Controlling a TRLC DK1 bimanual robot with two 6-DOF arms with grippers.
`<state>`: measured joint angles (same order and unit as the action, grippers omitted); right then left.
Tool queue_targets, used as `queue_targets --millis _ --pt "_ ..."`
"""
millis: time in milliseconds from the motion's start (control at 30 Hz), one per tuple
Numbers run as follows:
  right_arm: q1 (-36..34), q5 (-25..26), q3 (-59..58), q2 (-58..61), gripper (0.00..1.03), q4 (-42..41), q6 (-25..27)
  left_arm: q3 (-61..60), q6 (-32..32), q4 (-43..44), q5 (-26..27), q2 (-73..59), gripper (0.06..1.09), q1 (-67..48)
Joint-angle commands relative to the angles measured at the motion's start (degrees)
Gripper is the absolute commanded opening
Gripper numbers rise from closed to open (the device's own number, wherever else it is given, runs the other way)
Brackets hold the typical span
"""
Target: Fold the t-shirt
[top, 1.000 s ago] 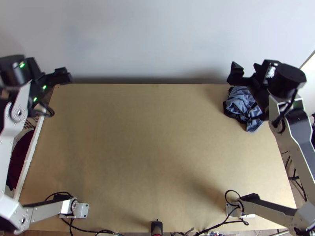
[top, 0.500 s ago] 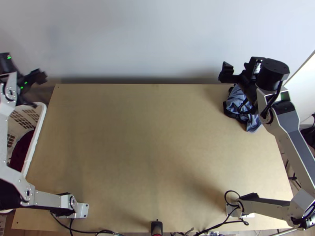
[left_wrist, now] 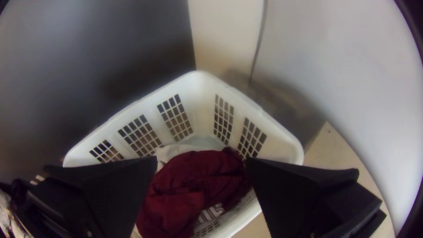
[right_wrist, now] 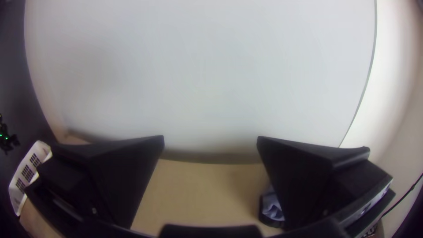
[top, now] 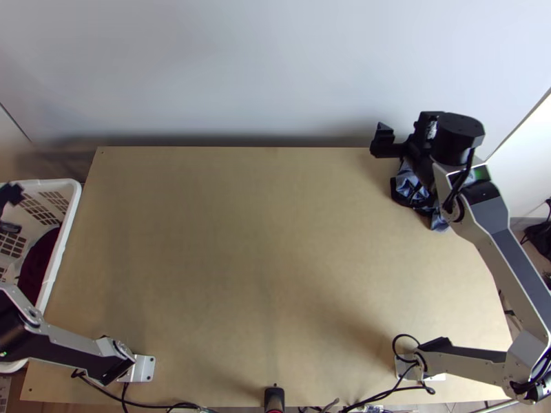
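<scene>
"Top view?"
"Left gripper (top: 9,210) over the white basket (top: 74,195), right gripper (top: 403,132) at the table's (top: 241,261) far right, near a bunched blue cloth (top: 409,182)."
"Left wrist view?"
"Fingers apart, and the dark red t-shirt (left_wrist: 200,174) lies bunched inside the basket."
"Right wrist view?"
"Fingers apart too, blue cloth partly behind one."
</scene>
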<state>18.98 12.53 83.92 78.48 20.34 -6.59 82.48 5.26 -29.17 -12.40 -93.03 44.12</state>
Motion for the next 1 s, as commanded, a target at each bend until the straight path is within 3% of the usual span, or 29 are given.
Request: queue_targets --millis 0,200,500,967 --pt "1.67 1.0 -2.01 -0.17 0.98 0.05 1.23 -5.75 -3.76 7.9 1.51 -6.99 1.04 9.93" --pt "2.2 1.35 -2.09 -0.43 0.98 0.05 1.49 -9.62 -6.49 17.13 3.0 -13.58 1.04 14.94" --pt "2.29 2.41 -3.76 -2.45 0.98 0.32 2.02 -14.63 -9.21 21.7 3.0 -22.01 1.04 18.99" --pt "2.55 3.37 -4.38 -3.42 0.98 1.99 2.11 -13.22 -10.27 21.35 9.59 -30.63 1.04 20.39"
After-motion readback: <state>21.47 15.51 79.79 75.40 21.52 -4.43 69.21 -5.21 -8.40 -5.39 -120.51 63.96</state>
